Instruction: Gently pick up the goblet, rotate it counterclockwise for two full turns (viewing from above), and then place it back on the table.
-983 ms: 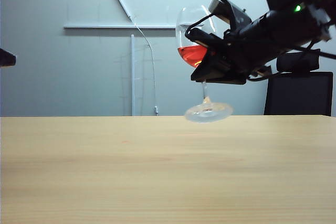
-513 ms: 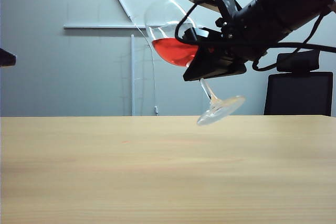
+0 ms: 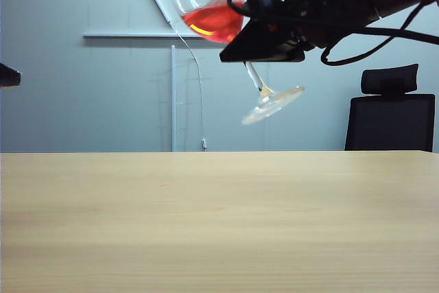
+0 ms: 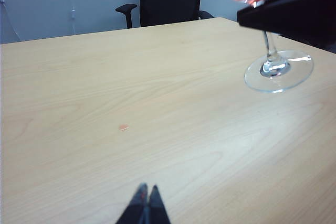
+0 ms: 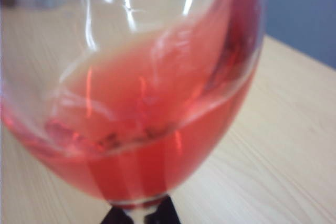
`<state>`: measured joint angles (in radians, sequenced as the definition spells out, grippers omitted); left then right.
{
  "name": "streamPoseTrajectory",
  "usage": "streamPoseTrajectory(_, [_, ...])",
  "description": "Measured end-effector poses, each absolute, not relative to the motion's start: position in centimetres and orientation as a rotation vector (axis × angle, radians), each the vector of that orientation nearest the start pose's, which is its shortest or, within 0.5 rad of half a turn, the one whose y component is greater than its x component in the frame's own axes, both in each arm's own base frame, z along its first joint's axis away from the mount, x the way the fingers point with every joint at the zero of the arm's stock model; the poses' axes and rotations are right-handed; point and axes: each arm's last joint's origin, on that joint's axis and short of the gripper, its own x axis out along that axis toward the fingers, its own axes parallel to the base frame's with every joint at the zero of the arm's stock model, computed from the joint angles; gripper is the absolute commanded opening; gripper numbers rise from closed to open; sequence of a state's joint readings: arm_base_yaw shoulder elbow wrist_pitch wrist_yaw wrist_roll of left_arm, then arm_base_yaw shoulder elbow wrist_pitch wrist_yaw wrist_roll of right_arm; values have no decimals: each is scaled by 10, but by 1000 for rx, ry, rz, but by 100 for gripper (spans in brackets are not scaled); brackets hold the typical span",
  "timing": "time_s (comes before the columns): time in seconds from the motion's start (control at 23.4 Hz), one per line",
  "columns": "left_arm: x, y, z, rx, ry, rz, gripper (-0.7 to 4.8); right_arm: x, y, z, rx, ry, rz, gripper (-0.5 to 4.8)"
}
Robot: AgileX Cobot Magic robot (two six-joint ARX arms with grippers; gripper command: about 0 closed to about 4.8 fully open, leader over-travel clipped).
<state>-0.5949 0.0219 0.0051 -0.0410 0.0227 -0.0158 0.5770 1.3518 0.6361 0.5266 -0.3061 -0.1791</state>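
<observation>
overhead, the goblet (image 3: 214, 15) hangs well clear of the table (image 3: 206, 224), a thin-walled clear glass with a tulip-shaped bowl, a long slim stem and a round flat foot (image 3: 273, 104). it leans hard, bowl toward the left of the exterior view and foot down to the right, and the red liquid (image 3: 212, 22) has pooled against the lower side of the bowl. the right gripper (image 3: 257, 42), a black angular block trailing dark cables, is clamped on the stem just beneath the bowl; in the right wrist view its two dark fingertips (image 5: 157, 216) pinch either side of the stem where it meets the bowl (image 5: 131, 103), whose curved glass and pink-red wine fill nearly the whole picture, slightly blurred. the left gripper (image 4: 144, 205) sits low over the near table edge, its two narrow black tips pressed together with nothing between them, well apart from the glass. the tabletop is smooth pale beige wood with faint grain and one small reddish speck (image 4: 124, 127). compared with a second ago, the goblet is higher above the table, further left and tilted far more, having been nearly upright then, and the right arm has risen with it. a black office chair (image 3: 391, 118) stands behind the table.
</observation>
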Motion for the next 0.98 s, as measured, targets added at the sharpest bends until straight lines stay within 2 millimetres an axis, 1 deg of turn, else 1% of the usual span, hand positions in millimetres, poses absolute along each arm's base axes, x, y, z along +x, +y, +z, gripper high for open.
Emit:
streamPoseTrajectory(0.13, [81,-56,159,1,62,-617,-5,223,157,223,-97,31,909,-6])
streamPoseTrajectory(0.34, [81,-56,159,1,62,-617,-5,212,150,217,4,-77,905,-6])
streamPoseTrajectory(0.47, [81,-56,159,1,62,-617,-5,202,141,212,99,-150,851,-6])
streamPoseTrajectory(0.73, [81,-56,160,1,60,-617,-5,193,131,201,220,-152,750,-6])
streamPoseTrajectory(0.98, [81,-56,159,1,61,-617,-5,198,131,193,316,-132,647,-6])
